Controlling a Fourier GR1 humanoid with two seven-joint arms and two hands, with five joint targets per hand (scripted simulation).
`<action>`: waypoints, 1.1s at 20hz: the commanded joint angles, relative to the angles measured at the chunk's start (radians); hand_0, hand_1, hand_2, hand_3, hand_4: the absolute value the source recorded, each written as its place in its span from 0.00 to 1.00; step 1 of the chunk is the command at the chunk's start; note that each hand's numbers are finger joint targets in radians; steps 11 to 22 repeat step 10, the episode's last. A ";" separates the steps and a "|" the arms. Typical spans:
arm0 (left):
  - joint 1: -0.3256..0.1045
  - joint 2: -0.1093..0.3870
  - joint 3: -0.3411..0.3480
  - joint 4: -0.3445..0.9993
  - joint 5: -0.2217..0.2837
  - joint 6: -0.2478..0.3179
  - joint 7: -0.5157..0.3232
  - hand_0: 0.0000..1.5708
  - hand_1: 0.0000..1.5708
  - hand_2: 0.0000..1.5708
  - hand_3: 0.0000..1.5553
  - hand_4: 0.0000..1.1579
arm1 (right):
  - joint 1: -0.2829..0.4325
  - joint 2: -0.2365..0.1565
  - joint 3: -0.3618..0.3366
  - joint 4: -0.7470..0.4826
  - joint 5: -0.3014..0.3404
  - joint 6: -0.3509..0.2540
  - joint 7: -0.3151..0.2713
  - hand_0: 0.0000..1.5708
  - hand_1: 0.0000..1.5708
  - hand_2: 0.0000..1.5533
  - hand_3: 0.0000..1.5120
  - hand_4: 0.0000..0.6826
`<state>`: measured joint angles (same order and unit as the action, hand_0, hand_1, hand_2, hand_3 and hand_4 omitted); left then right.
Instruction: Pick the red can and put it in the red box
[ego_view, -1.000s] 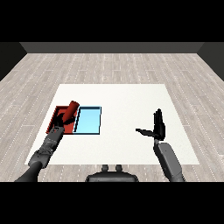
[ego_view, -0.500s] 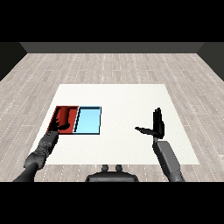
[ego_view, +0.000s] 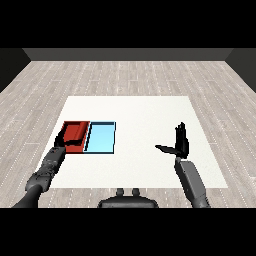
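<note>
The red can (ego_view: 75, 131) lies on its side inside the red tray (ego_view: 84, 148) at the table's left. My left hand (ego_view: 66, 145) is at the tray's near edge, just below the can, with its fingers relaxed and not wrapped round it. My right hand (ego_view: 180, 143) hovers over the table's right side, open, its fingers pointing up and its thumb out to the left, holding nothing.
The light blue tray (ego_view: 102, 138) lies against the red tray's right side. The white table (ego_view: 140, 115) stretches between the trays and my right hand. Grey wooden floor surrounds the table.
A second ago my left hand held the red can tilted above the red tray. The can now lies in the tray and the hand has drawn back toward me. My right hand barely moved.
</note>
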<state>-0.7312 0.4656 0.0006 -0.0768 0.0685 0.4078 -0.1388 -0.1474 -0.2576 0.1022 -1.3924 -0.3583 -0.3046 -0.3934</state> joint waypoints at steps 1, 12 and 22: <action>0.015 0.022 0.061 -0.087 0.058 -0.079 -0.159 0.00 0.00 0.00 0.00 0.00 | -0.001 0.012 -0.009 -0.003 -0.004 0.008 -0.021 0.00 0.00 0.00 0.00 0.00; 0.058 -0.059 0.132 -0.364 0.175 -0.263 -0.394 0.00 0.00 0.00 0.00 0.00 | 0.035 -0.013 0.021 -0.079 -0.006 0.085 -0.019 0.00 0.00 0.00 0.00 0.00; 0.058 -0.059 0.132 -0.364 0.175 -0.263 -0.394 0.00 0.00 0.00 0.00 0.00 | 0.035 -0.013 0.021 -0.079 -0.006 0.085 -0.019 0.00 0.00 0.00 0.00 0.00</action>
